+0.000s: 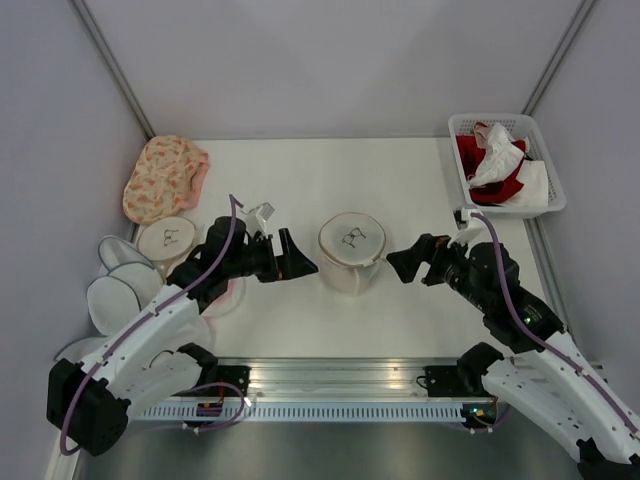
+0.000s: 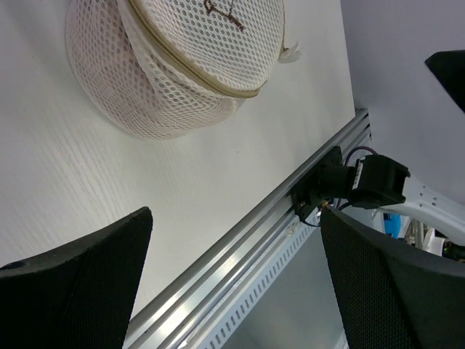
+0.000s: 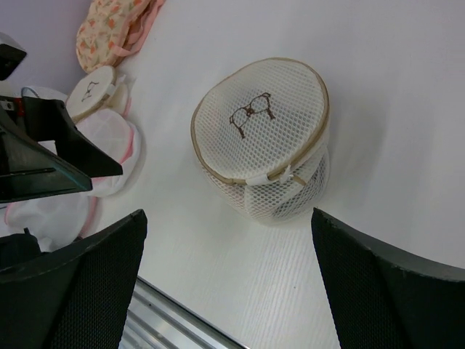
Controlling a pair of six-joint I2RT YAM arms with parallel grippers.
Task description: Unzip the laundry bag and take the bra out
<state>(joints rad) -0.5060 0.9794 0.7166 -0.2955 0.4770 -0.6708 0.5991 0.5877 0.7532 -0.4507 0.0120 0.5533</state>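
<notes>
A: Where do we have the bag?
B: Mid-worktop, upright, icon up, zip shut round the rim. It sits between left hand and right hand, touching neither.
A: Their state?
B: We log both spread wide, released, holding nothing.

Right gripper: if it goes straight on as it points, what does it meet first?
Probably the laundry bag, at its side wall near the zip; the open right gripper points at it, height unclear.
</notes>
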